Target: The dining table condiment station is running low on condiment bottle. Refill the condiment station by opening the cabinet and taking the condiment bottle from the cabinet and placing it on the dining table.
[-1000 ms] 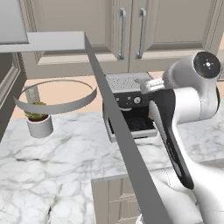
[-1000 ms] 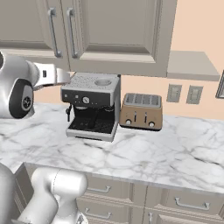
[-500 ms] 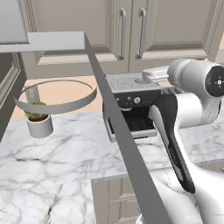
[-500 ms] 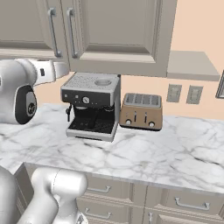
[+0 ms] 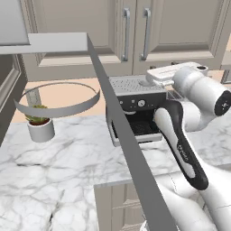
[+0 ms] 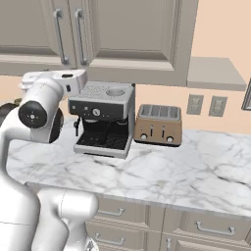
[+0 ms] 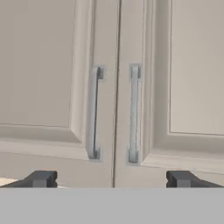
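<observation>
Fingers (image 7: pixel 112 179) stood spread apart and empty, facing the closed cabinet (image 7: pixel 57 65) and its two silver handles (image 7: pixel 134 113).

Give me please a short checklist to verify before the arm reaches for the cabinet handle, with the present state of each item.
1. Cabinet doors shut, so a handle pull is needed: ok.
2. Both silver handles, left handle and right handle, in the hand view: ok.
3. Gripper open, fingertips wide apart: ok.
4. Gripper empty, nothing between the fingertips: ok.
5. Gripper centred on one handle: not ok, it faces the seam between the doors.
6. Arm clear of the coffee machine below: cannot tell.
</observation>
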